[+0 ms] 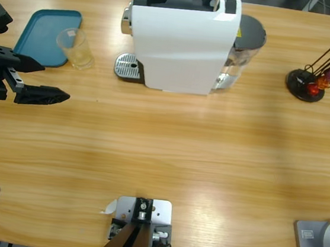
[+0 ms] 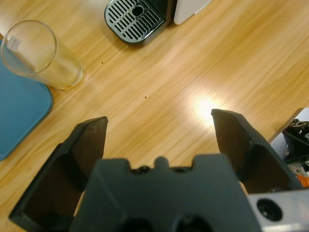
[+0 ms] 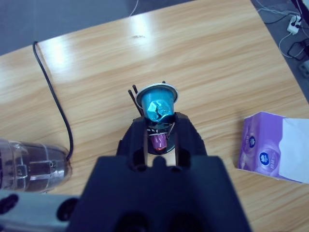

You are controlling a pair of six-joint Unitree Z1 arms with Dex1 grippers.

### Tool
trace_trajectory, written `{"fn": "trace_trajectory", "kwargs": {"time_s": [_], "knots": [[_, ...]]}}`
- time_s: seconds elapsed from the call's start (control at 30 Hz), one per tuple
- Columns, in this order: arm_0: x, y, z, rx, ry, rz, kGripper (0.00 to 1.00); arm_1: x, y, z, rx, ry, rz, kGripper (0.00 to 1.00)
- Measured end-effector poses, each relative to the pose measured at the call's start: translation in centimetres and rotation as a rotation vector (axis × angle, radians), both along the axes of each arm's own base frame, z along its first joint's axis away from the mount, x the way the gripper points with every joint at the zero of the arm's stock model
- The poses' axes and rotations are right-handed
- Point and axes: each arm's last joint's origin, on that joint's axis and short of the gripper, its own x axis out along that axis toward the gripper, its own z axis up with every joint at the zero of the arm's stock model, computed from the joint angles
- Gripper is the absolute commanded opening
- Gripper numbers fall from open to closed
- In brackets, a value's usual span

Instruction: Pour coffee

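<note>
High view
Landmark: white coffee machine (image 1: 183, 39) at the far middle of the desk (image 1: 167, 153), its round drip grille (image 1: 128, 67) at its left foot.
Glass: clear tumbler (image 1: 77, 48) stands left of the grille, touching the edge of the blue tray (image 1: 42, 35); it is not under the machine's spout.
Capsule stand: black base with rods and coloured pods (image 1: 310, 80), well to the right of the machine.
Left pincer (image 1: 39, 79): left of the machine and near the glass, over bare desk, jaws spread, holding nothing.

Left wrist view
Left pincer (image 2: 159, 130): jaws wide apart, only desk between them.
Glass (image 2: 38, 55): beyond and left of the jaws, upright; no dark liquid is visible inside.
Coffee: none seen in any view; the task's liquid is not yet made or is hidden.
Risk: the tall, narrow glass could tip if one jaw strikes it before the other closes; set off-centre on the grille (image 2: 135, 19), it would let coffee spill onto the desk.

Right wrist view
Right pincer (image 3: 159, 130): jaws close together, pinching a blue capsule (image 3: 158, 104) by its body.
Also: water tank (image 3: 31, 162) and black cable (image 3: 55, 101) to the left, purple tissue box (image 3: 275, 152) to the right.
Risk: a thin hold on the foil capsule could slip or crush it; a swing toward the machine could snag the cable.
</note>
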Motion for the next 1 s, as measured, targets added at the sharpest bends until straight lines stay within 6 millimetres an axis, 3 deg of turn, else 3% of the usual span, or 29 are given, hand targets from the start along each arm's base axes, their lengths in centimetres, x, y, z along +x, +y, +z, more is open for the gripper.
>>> {"fn": "trace_trajectory", "kwargs": {"time_s": [0.27, 0.33, 0.47, 0.6, 0.8, 0.9, 1.0], "knots": [[0.1, -0.1, -0.1, 0.004, 0.004, 0.000, 0.931, -1.5, -0.1, 0.5, -0.015, 0.023, 0.024, 0.133], [0.1, -0.1, -0.1, 0.005, 0.005, 0.000, 0.931, -2.0, 0.5, 1.4, -0.013, 0.011, 0.091, 0.012], [0.3, -0.3, -0.5, 0.017, 0.017, 0.000, 0.931, -4.0, 2.7, 3.1, -0.011, 0.014, 0.426, 0.000], [0.5, -0.6, -0.8, 0.024, 0.030, -0.003, 0.931, -8.2, 4.5, 4.8, 0.018, -0.043, 0.795, 0.000], [0.7, -0.8, -1.1, 0.032, 0.044, -0.007, 0.931, -13.8, 4.9, 7.2, 0.086, -0.203, 1.169, 0.000], [0.8, -0.9, -1.2, 0.034, 0.047, -0.007, 0.931, -14.4, 5.3, 8.1, 0.129, -0.272, 1.282, 0.000], [0.8, -0.9, -1.2, 0.034, 0.047, -0.007, 0.931, -13.7, 6.9, 9.3, 0.136, -0.315, 1.380, 0.000]]}}
